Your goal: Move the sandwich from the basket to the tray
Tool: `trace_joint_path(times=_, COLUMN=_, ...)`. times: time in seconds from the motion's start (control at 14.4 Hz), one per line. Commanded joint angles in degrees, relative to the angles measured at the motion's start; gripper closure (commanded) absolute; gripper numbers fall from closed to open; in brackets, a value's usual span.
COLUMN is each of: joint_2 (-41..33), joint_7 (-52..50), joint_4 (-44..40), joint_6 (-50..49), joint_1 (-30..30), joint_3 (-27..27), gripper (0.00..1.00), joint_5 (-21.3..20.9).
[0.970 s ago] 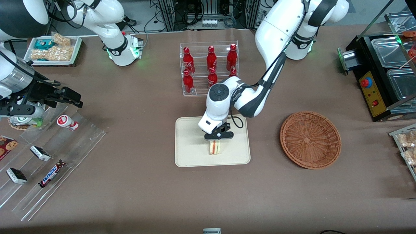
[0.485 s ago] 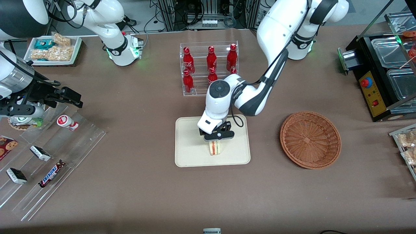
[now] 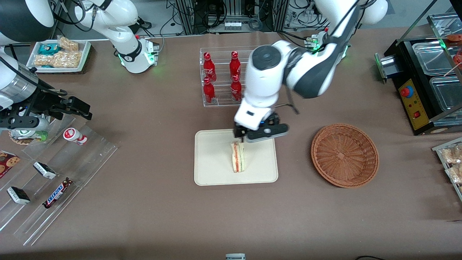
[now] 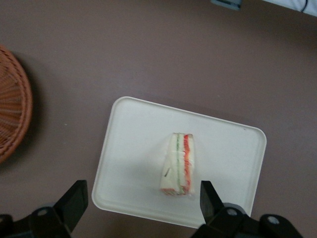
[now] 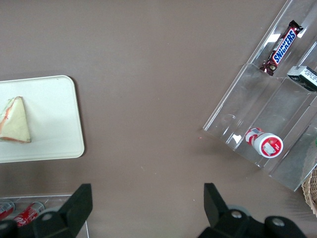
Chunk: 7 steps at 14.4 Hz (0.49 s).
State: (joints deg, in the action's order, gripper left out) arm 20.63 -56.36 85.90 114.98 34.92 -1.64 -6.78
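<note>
Front view gives you the whole brown table (image 3: 151, 202), and the tray (image 3: 213, 159) near its middle is the landmark to read everything else from. Your left arm (image 3: 306, 72) reaches in from the working arm's end of the table, elbow raised, its forearm crossing over the clear bottle rack (image 3: 220, 77) that stands farther from the camera than the tray. The wrist turns downward, so the gripper (image 3: 260, 134) hangs above the tray's edge that lies farthest from the camera, clear of the tray surface.

You can see the jaws spread wide with nothing between them; in the left wrist view the two black fingertips (image 4: 74, 198) stand well apart, framing the tray (image 4: 133, 129) beneath.

Beside the tray, toward the working arm's end, sits the basket (image 3: 344, 155), well apart from the tray and holding nothing; its woven rim also shows in the wrist view (image 4: 12, 104).

Smallest of all, the sandwich (image 3: 238, 157) lies on the tray, roughly central, its red and green filling edge facing up. From the wrist camera you see the sandwich (image 4: 178, 163) resting free, touched by neither finger.
</note>
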Motion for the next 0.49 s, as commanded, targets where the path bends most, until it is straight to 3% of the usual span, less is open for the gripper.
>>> trace_joint_path(times=0.0, joint_2=-2.87, joint_7=1.24, joint_4=3.57, joint_6=-2.39, joint_1=-5.46, joint_3=-0.47, gripper=0.00, joint_5=0.01)
trace_joint_path(times=0.42, joint_2=-11.12, joint_7=14.67, joint_4=11.21, joint_6=-7.22, joint_1=-17.67, joint_3=-0.47, gripper=0.00, joint_5=0.19)
